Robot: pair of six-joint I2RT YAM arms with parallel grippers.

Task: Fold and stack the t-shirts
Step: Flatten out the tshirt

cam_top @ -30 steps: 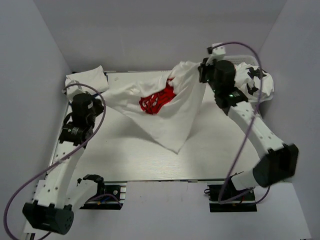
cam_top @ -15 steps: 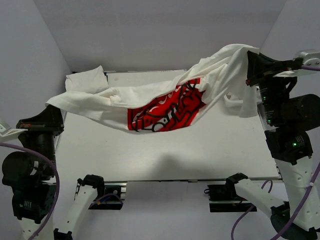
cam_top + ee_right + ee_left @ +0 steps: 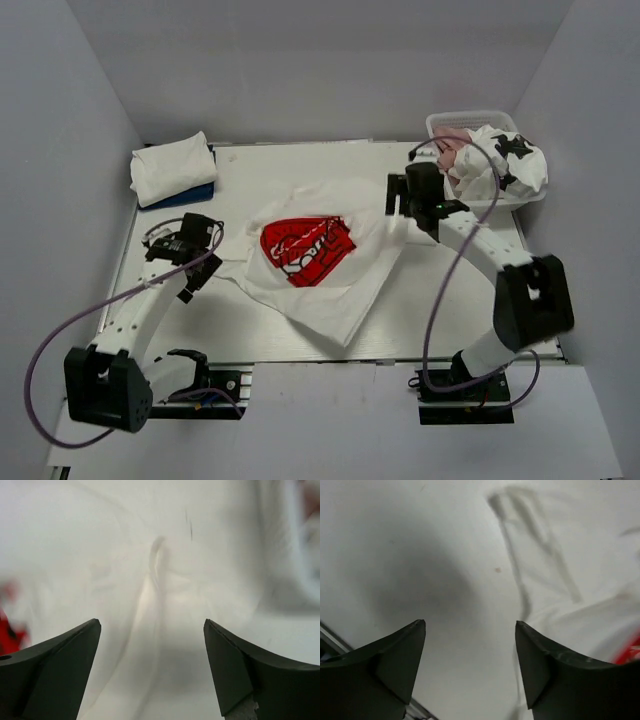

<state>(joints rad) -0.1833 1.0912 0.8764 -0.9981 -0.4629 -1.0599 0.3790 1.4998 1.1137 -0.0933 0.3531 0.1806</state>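
Observation:
A white t-shirt with a red chest print (image 3: 300, 250) lies spread and wrinkled, print up, in the middle of the table. My left gripper (image 3: 207, 234) hovers open just off the shirt's left edge. In the left wrist view its jaws (image 3: 470, 623) stand wide over bare table, with the shirt's hem (image 3: 580, 615) to the right. My right gripper (image 3: 397, 196) is open over the shirt's upper right corner; the right wrist view shows only white cloth (image 3: 160, 575) beneath the empty right gripper (image 3: 152, 621). A folded white shirt (image 3: 172, 166) rests on a folded blue one (image 3: 200, 192) at the back left.
A white lattice basket (image 3: 447, 122) at the back right holds a dusty-pink shirt (image 3: 455, 142) and a white shirt with black patches (image 3: 508, 160), which spill over its rim. The table's metal rail (image 3: 330, 364) runs along the near edge. Grey walls enclose the table.
The printed shirt, stretched in the air between both shut grippers half a second ago, now lies on the table. Both arms have come down, and both grippers have opened and let go.

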